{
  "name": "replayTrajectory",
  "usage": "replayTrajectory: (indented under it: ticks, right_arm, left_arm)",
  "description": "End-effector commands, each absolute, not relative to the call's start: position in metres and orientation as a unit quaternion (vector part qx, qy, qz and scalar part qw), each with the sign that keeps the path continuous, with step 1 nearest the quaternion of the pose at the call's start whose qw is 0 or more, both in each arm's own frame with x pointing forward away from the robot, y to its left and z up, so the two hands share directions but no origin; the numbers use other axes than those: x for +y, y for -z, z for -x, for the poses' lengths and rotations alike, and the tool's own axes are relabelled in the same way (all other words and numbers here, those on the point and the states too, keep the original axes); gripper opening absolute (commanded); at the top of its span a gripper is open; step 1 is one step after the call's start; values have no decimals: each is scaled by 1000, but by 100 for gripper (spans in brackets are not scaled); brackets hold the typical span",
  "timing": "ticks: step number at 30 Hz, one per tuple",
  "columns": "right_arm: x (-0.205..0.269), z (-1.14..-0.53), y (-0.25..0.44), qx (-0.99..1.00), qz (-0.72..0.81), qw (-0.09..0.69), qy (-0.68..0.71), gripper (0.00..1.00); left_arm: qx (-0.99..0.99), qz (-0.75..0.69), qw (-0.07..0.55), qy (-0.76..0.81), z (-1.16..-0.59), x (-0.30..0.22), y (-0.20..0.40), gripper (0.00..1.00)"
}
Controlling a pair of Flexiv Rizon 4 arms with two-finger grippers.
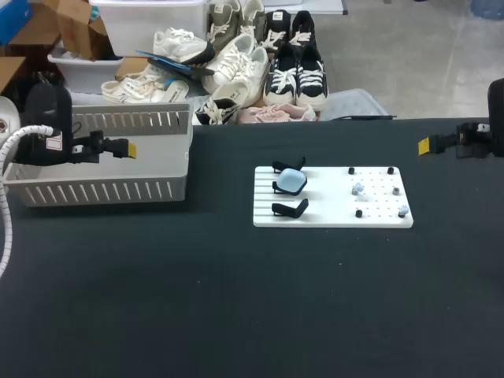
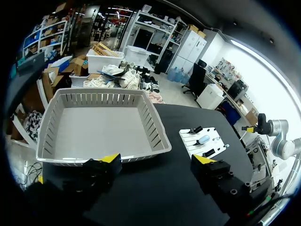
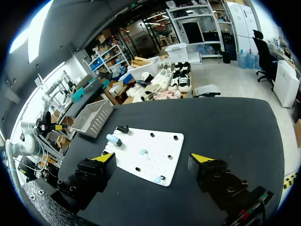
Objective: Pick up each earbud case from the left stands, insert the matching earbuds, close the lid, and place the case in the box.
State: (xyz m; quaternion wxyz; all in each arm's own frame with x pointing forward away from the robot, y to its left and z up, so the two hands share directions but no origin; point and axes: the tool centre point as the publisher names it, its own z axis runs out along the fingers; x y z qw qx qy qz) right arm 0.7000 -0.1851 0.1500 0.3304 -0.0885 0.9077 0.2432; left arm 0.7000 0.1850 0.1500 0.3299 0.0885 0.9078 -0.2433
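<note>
Both arms hang back at the counter edges. The left gripper is spread wide and empty, above the near rim of the white box. The right gripper is also wide and empty.

The one pale blue earbud case sits on the middle of three black stands, on the left part of the white board. From the left gripper it lies to the right, beyond the box wall. From the right gripper it lies to the left, across the peg field.

We judge both well apart from it, neither clearly nearer.

Two pale earbuds rest among the pegs.

Hard to make out: the case's long axis, its lid state, and the earbuds' orientation. All are too small to tell.
</note>
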Motion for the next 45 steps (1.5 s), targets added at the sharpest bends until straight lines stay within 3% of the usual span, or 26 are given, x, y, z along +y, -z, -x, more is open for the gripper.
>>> replayTrajectory:
  ticks: [1, 17, 30, 45]
  right_arm:
    - [-185, -700, -150, 908, 88, 330, -243, 100]
    - [-185, -700, -150, 908, 88, 330, -243, 100]
    - [-185, -700, -150, 908, 88, 330, -243, 100]
    - [-185, -700, -150, 908, 88, 330, -243, 100]
  left_arm:
    - [908, -88, 330, 243, -700, 185, -150, 100]
    - [831, -335, 373, 240, -747, 121, -143, 100]
    - [748, -529, 340, 213, -763, 38, -151, 100]
    - [706, -577, 346, 220, -749, -10, -131, 100]
